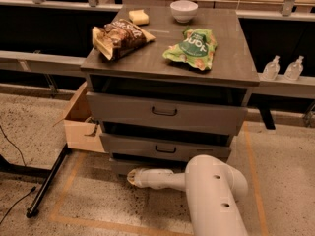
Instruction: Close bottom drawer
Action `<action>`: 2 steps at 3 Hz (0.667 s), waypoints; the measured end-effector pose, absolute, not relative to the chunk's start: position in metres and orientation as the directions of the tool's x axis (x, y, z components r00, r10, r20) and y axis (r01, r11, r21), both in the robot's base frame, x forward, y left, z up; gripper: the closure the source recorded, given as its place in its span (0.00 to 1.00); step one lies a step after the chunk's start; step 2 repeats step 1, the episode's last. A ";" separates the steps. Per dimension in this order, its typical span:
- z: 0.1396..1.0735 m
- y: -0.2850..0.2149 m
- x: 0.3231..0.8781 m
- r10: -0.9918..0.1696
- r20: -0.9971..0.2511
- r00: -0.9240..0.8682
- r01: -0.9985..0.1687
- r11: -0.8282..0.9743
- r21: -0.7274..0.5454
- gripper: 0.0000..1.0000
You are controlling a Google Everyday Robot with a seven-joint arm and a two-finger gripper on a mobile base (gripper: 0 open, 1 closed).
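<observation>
In the camera view, the robot's white, rounded plastic arm [216, 191] rises from the lower centre of the frame and reaches left. Its gripper [134, 177] sits low, just in front of the bottom drawer [120, 165]. The gripper is slightly open, but whether it touches the drawer cannot be told; it holds nothing visible.

The bottom drawer is the lowest grey wooden front of the grey wooden cabinet [167, 63], just above the floor, below the middle drawer [165, 149] and top drawer [165, 112], which carry small dark handles.

On the cabinet top lie a crinkled brown snack bag [118, 37], a glossy green bag [193, 48] whose white lettering I cannot read, a round white bowl [183, 11] and a yellow block [139, 17].

An open cardboard box [81, 124] stands at the cabinet's left on speckled floor [39, 122].
</observation>
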State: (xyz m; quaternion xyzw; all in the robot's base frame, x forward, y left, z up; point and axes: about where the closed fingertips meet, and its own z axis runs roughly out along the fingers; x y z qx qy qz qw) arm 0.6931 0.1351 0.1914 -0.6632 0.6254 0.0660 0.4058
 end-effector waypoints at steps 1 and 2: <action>0.191 0.136 0.692 -0.775 -0.596 0.209 -0.884 0.111 -0.455 0.59; 0.191 0.136 0.692 -0.775 -0.596 0.209 -0.884 0.111 -0.455 0.59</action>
